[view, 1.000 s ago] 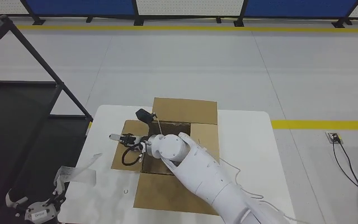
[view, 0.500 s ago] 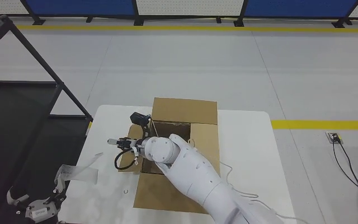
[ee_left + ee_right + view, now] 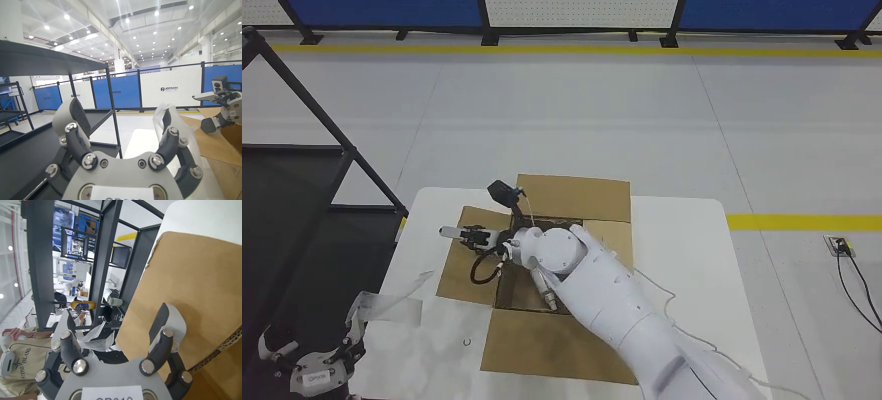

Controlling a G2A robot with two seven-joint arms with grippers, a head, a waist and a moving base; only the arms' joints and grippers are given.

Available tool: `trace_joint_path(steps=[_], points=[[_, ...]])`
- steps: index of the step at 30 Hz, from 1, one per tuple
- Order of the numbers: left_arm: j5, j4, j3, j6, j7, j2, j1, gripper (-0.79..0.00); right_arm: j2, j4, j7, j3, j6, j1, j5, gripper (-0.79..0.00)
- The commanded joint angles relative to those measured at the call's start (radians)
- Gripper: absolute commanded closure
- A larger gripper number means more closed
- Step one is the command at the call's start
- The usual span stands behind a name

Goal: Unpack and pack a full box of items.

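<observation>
An open cardboard box (image 3: 572,198) sits on the white table (image 3: 682,260) with its flaps spread out. My right gripper (image 3: 464,236) hovers over the left flap (image 3: 189,279), open and with nothing between its fingers. My left gripper (image 3: 122,113) stands open off the table's near left corner. A clear plastic bag (image 3: 166,115) is draped over one of its fingers and hangs loose; the bag (image 3: 392,305) shows in the top view beside the table edge. The right gripper (image 3: 213,111) also shows in the left wrist view, above the flap (image 3: 208,140).
A black metal rack (image 3: 292,230) stands close to the table's left side. A thin cable (image 3: 682,345) trails along the right arm. A small ring-shaped item (image 3: 468,345) lies on the table near the front flap.
My right gripper swung a little left over the flap, then back toward the far side. The left gripper and the plastic bag shifted slightly.
</observation>
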Motion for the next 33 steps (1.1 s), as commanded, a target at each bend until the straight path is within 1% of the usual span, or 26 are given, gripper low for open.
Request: trace_joint_path(steps=[1, 5, 8, 13, 15, 17, 20, 23, 24, 25, 33], points=[[0.001, -0.024, -0.007, -0.013, 0.012, 0.0, 0.008, -0.785, 0.027, -0.012, 0.04, 0.035, -0.055, -0.009, 0.015, -0.785], [0.0, -0.065, -0.018, -0.055, -0.003, 0.001, 0.012, -0.785, 0.084, -0.046, 0.154, 0.108, -0.131, -0.034, 0.046, -0.785], [0.014, -0.094, -0.025, -0.059, -0.011, 0.001, 0.009, -0.785, 0.126, -0.089, 0.268, 0.165, -0.165, -0.064, 0.084, -0.785], [0.027, -0.139, -0.02, -0.046, -0.007, -0.002, 0.014, -0.785, 0.2, -0.214, 0.429, 0.271, -0.153, -0.14, 0.129, -0.785], [0.031, -0.153, -0.019, -0.033, 0.005, -0.004, 0.02, -0.785, 0.225, -0.277, 0.49, 0.311, -0.117, -0.178, 0.145, -0.785], [0.041, -0.166, -0.016, -0.024, 0.015, -0.006, 0.024, -0.785, 0.247, -0.343, 0.549, 0.345, -0.058, -0.209, 0.155, -0.785], [0.073, -0.184, -0.01, -0.024, 0.016, -0.006, 0.021, -0.785, 0.268, -0.417, 0.613, 0.378, 0.073, -0.24, 0.17, -0.785], [0.124, -0.203, 0.003, -0.007, 0.02, -0.007, 0.014, -0.785, 0.279, -0.441, 0.674, 0.387, 0.211, -0.236, 0.186, -0.785], [0.14, -0.209, 0.01, -0.002, 0.018, -0.007, 0.011, -0.785, 0.281, -0.436, 0.682, 0.383, 0.253, -0.228, 0.175, -0.785], [0.158, -0.218, 0.015, 0.002, 0.017, -0.007, 0.009, -0.785, 0.283, -0.43, 0.666, 0.381, 0.295, -0.217, 0.157, -0.785], [0.294, -0.266, 0.054, 0.041, 0.027, -0.008, -0.006, -0.785, 0.283, -0.433, 0.659, 0.381, 0.294, -0.221, 0.158, -0.785]])
